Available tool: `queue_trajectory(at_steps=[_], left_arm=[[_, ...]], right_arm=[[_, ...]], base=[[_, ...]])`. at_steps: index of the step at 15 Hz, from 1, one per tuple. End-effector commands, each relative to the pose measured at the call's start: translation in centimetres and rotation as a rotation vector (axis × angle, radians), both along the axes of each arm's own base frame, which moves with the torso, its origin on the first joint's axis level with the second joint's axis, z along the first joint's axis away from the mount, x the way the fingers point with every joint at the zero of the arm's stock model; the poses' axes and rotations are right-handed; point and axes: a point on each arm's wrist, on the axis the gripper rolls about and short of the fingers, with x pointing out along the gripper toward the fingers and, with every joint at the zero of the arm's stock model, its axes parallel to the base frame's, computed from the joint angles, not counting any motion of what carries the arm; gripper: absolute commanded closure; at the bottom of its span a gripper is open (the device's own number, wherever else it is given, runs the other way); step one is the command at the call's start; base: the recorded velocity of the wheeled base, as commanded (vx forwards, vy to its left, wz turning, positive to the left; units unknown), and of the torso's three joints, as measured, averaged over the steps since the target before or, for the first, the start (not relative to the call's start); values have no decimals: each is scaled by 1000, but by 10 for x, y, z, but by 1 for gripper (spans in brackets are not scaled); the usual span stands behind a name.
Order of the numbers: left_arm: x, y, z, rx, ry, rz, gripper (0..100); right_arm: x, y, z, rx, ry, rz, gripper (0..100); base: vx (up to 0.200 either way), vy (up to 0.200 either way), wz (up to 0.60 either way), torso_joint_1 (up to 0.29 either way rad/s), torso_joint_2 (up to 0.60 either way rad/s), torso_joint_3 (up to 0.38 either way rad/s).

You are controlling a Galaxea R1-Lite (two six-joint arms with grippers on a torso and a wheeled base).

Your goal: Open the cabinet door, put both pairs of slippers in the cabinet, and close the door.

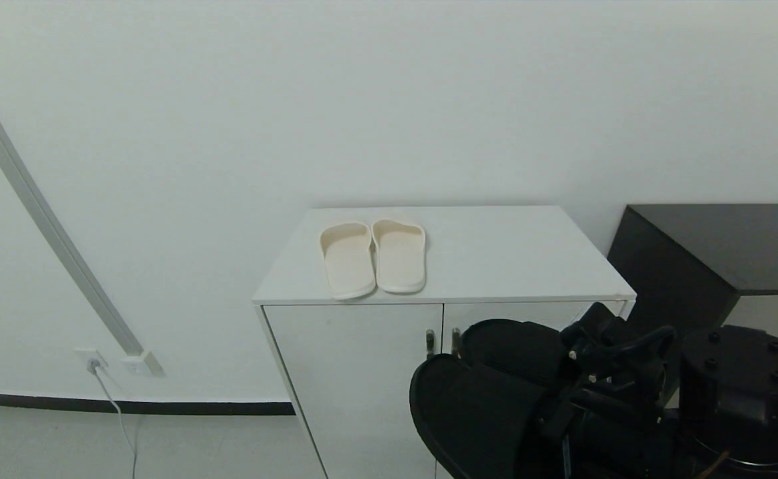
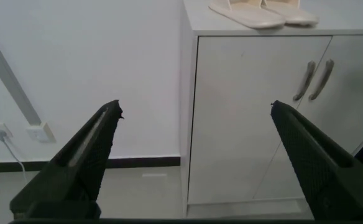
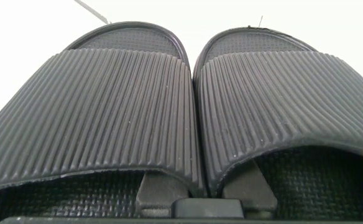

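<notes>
Black slippers [image 3: 188, 93] pinched as a pair in right gripper [image 3: 197, 190] in front of shut cabinet [image 1: 508, 259], cream slippers [image 1: 373, 258] on its top by front edge, left gripper [image 2: 195, 107] wide open, empty; swinging door [image 1: 522, 310] could knock held pair loose.

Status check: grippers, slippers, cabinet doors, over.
Left gripper open, facing cabinet. Right gripper shut on black slippers. Cream slippers on cabinet top. Doors shut, black slippers held before them.
</notes>
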Motion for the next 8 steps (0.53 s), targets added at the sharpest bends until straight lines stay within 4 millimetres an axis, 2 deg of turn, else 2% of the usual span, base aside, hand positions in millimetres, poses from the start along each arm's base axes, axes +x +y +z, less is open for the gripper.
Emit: queue_trajectory(at_steps=[1, 8], left_arm=[[0, 0, 0, 0, 1, 1, 0], [0, 0, 0, 3, 2, -1, 0]], right_arm=[[0, 0, -2, -7, 6, 1, 100], [-1, 0, -4, -13, 11, 2, 100]], base=[[0, 0, 0, -227, 554, 315], [0, 0, 0, -215, 540, 322]])
